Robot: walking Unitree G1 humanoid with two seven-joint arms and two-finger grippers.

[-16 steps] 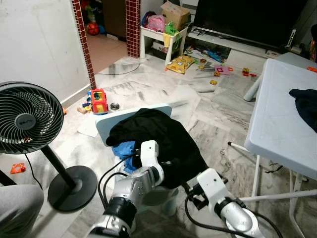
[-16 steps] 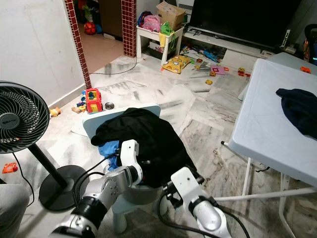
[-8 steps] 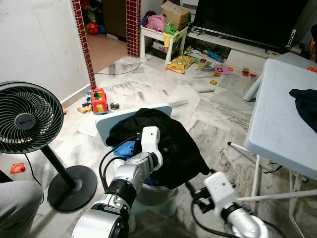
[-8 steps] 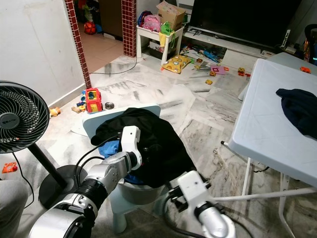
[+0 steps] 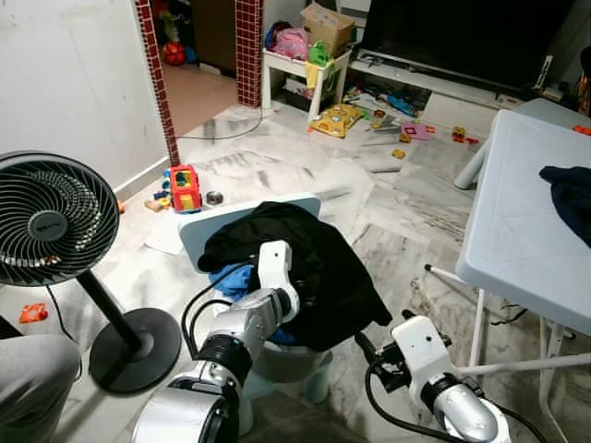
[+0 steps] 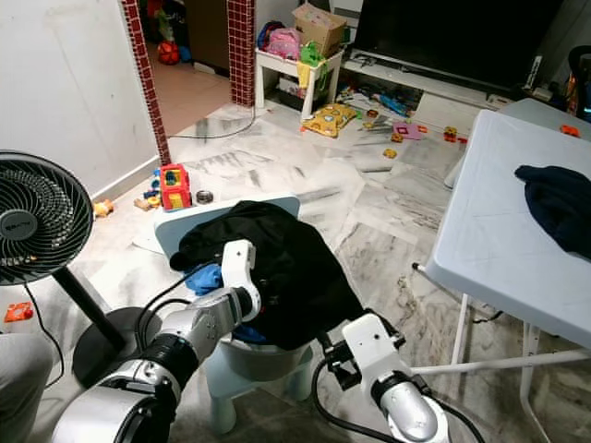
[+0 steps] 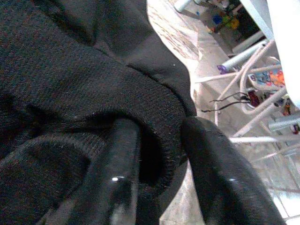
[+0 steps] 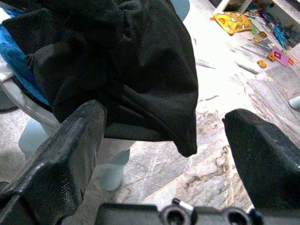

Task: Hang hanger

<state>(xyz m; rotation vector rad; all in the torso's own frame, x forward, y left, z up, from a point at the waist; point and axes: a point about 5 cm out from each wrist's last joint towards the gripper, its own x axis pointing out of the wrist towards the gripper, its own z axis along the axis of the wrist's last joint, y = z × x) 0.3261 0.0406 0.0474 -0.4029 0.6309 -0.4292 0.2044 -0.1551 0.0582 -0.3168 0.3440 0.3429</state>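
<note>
1. I can make out no hanger anywhere in front of me; if one is here, I judge it is buried under the black garment (image 5: 305, 263), which lies heaped over the small pale-blue chair (image 5: 208, 231) along with a bit of blue cloth (image 5: 235, 277) on its left side.
2. My left gripper (image 7: 157, 159) is pushed into that garment. In the left wrist view a thick ribbed hem lies between my two fingers (image 7: 117, 164), but I cannot tell whether they are pinching it or only straddling it.
3. My right gripper (image 8: 164, 140) hangs low and near, just to the right of the chair, its fingers wide apart and holding nothing, aimed at the drooping right edge of the garment.
4. So I judge this is the early step: getting hold of the garment and finding what to hang, with the hanging itself not yet begun.
5. The next move calls for a firm pinch on the hem with my left, then a lift clear of the chair, while my right comes in under the loose edge to steady the cloth.
6. Further out: a standing fan (image 5: 51, 221) at left, a white folding table (image 5: 517, 231) at right with a dark cloth (image 5: 568, 194) on it, toys scattered on the far floor.
</note>
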